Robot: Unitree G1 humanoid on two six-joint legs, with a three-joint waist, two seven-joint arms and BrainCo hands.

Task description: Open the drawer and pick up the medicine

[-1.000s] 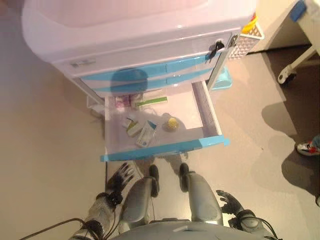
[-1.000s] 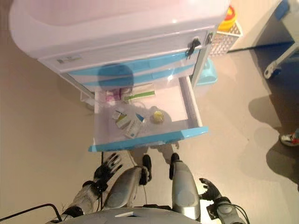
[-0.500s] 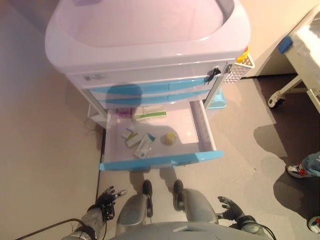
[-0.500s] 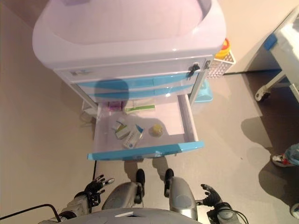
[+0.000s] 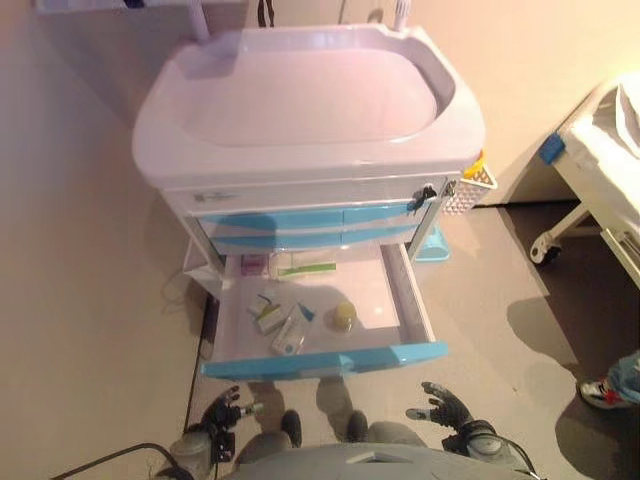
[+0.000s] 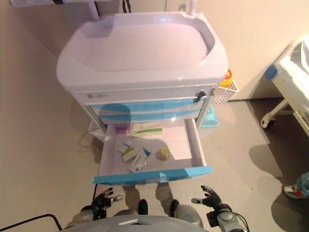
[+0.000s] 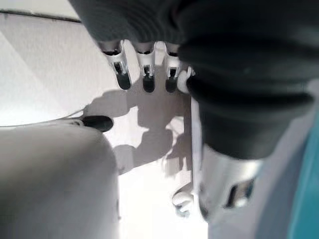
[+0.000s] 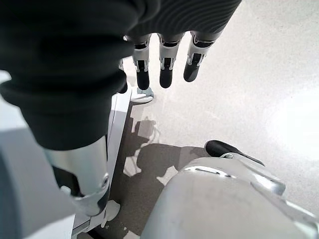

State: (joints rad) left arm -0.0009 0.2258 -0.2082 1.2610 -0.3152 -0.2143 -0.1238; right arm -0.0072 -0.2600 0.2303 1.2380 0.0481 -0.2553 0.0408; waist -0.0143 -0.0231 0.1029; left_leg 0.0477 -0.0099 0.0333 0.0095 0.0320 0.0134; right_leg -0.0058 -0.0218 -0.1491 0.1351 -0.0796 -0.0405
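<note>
A white medical cart (image 5: 310,110) with blue drawer fronts stands in front of me. Its lowest drawer (image 5: 320,360) is pulled open. Inside lie small medicine boxes (image 5: 290,330), a yellowish round bottle (image 5: 344,316), a pink box (image 5: 253,264) and a long white and green box (image 5: 308,268) at the back. My left hand (image 5: 222,412) is low at the left, below the drawer front, open and empty. My right hand (image 5: 445,408) is low at the right, open and empty. Both are apart from the drawer.
A white wire basket (image 5: 470,185) with a yellow item hangs on the cart's right side. A bed on wheels (image 5: 590,200) stands at the right. A person's shoe (image 5: 605,392) shows at the far right. A light blue bin (image 5: 436,245) sits behind the cart's right leg.
The camera has pulled back and tilted up, so the whole cart top now shows. Both hands stay low, open and empty. The drawer stays open.
</note>
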